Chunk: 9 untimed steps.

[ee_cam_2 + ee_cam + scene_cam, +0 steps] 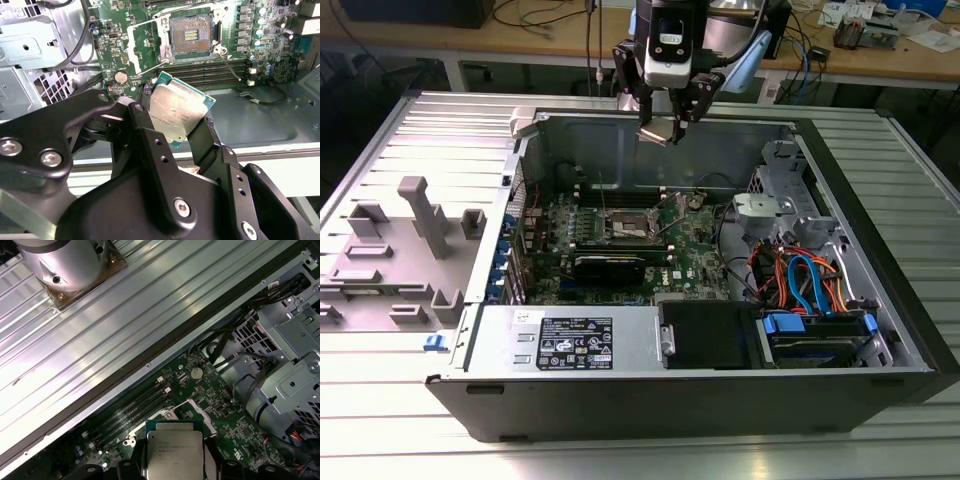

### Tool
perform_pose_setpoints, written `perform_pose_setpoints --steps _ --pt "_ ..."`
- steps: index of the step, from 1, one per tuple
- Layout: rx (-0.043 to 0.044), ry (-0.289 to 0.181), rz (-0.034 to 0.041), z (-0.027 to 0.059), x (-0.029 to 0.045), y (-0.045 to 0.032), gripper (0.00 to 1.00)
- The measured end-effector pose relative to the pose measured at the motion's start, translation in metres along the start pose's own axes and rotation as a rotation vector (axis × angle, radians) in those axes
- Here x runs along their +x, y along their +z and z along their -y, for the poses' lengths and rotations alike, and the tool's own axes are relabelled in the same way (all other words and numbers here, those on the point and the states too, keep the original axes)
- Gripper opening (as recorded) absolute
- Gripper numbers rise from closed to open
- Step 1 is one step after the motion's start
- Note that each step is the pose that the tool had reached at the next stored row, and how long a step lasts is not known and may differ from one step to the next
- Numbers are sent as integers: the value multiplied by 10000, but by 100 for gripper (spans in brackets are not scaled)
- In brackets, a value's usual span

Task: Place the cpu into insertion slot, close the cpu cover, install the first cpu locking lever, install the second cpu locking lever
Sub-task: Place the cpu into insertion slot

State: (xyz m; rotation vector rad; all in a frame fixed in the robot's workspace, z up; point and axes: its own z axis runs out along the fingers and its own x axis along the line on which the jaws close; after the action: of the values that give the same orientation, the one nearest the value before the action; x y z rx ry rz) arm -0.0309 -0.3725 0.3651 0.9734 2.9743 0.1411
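We see a ribbed metal table [380, 430] carrying an open case [570, 345], which lies on its side with its inside facing up. On the case's floor lies the green board [695, 262].

In the exterior view the gripper [661, 126] hangs high over the case, well clear of the board. Its jaws are clamped on the cpu [657, 131], gripping two opposite edges.

The slot [625, 226] sits near the middle of the board, below the cpu and well apart from it. In the second wrist view the slot [191, 34] lies uncovered, with a dark centre and golden contacts showing inside its silver rim. A thin lever [229, 64] reaches from one corner of the slot across the memory slots [210, 71].

In that same view the gripper [175, 122] holds the cpu [176, 111] tilted. Its silvery lid faces the camera and a green edge shows around it. In the first wrist view the cpu [173, 450] hangs over the board [225, 415].
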Motion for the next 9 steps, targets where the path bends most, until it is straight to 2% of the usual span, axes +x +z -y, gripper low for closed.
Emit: perform_pose_setpoints --steps 5,9 --pt "-1 41 4 0 0 0 55" --pt "2 298 32 1 1 0 55"
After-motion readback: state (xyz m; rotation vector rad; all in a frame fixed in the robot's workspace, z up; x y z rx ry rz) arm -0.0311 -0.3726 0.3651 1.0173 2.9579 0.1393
